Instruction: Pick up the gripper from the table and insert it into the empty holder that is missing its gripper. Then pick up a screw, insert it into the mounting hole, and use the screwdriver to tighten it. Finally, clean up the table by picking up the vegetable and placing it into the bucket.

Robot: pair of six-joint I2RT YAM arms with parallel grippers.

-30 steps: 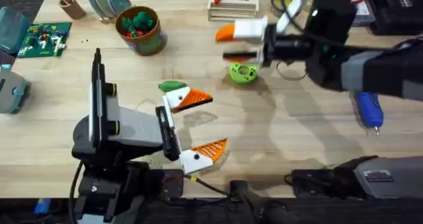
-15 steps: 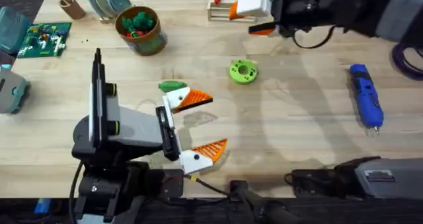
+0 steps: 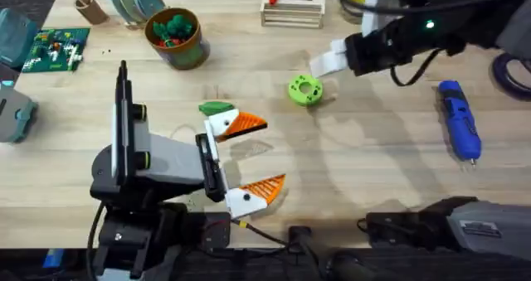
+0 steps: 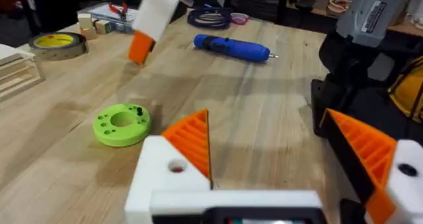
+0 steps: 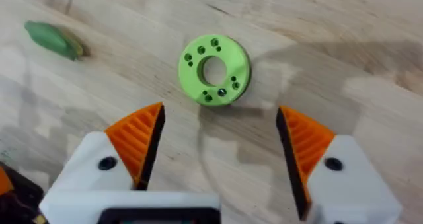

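My left gripper [image 3: 253, 158] rests open on the table. Its two white finger blocks [image 3: 222, 125] are the holder, and each carries an orange ribbed gripper pad [image 4: 192, 141]. A mounting hole [image 4: 176, 166] shows in one block. The dark-green vegetable [image 3: 217, 108] lies just beyond that finger. My right gripper [image 3: 326, 65] hovers open beside the lime-green disc [image 3: 304, 90]; in the right wrist view the right gripper [image 5: 218, 151] is just short of that disc [image 5: 213, 69], where a small dark screw [image 5: 223, 92] sits in a hole. The blue screwdriver [image 3: 459, 130] lies at the right. The bucket [image 3: 174, 36] stands at the back left.
A wooden rack with a red-handled tool [image 3: 292, 6] stands at the back middle. A tan cup with sticks [image 3: 90, 7] and a green circuit board [image 3: 56, 49] are at the back left. A yellow tape roll [image 4: 59, 44] and cables lie at the back right.
The right arm swung from over the disc back to the wooden rack, then came forward again beside the disc, uncovering the screwdriver. The left arm has not moved.
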